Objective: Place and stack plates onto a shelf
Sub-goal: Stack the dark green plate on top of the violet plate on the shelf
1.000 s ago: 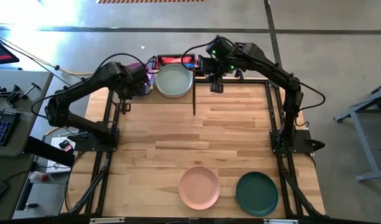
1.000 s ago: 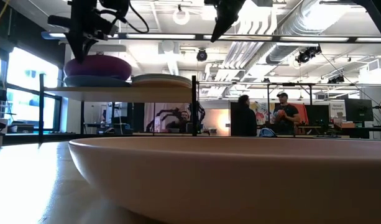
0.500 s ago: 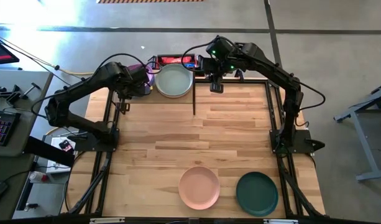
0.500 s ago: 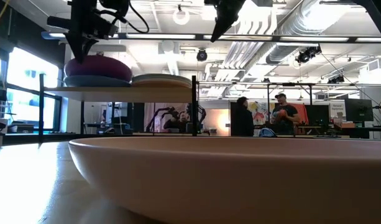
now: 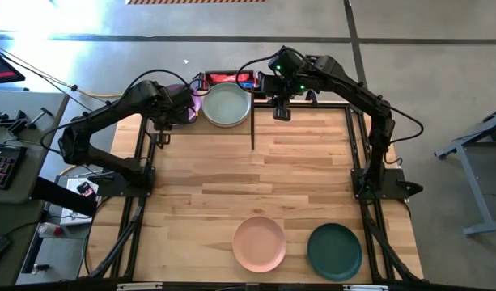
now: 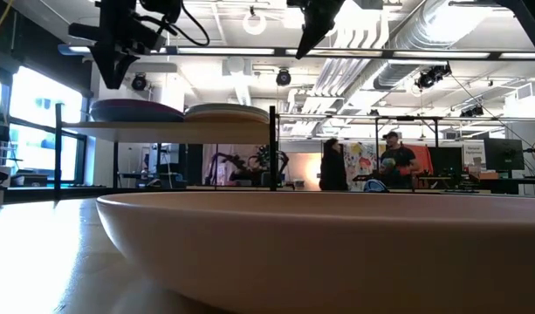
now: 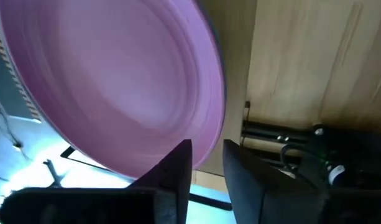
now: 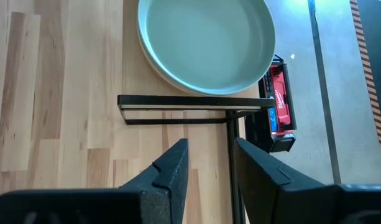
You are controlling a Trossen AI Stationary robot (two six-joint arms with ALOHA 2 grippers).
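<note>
A purple plate [image 7: 115, 81] lies flat on a blue plate on the left half of the shelf [image 6: 162, 126]; it also shows in the low view [image 6: 132, 108]. A sage green plate [image 5: 226, 105] lies on a cream one on the shelf's right half. My left gripper [image 5: 181, 113] hovers open just above the purple plate's edge, clear of it [image 6: 110, 78]. My right gripper [image 5: 280, 111] hangs open and empty just right of the shelf's right end. A pink plate [image 5: 260, 243] and a dark teal plate [image 5: 334, 251] lie on the table near its front edge.
The shelf's thin black legs [image 6: 273, 148] stand at the table's far edge. A red and black box [image 8: 278, 102] sits behind the shelf. The pink plate's rim [image 6: 319, 244] fills the low view's foreground. People stand in the room far behind the table.
The purple plate, which stood tipped up on the blue plate under my left gripper, has come down flat onto it. My left gripper has stayed at about the same place and is now clear above the plate.
</note>
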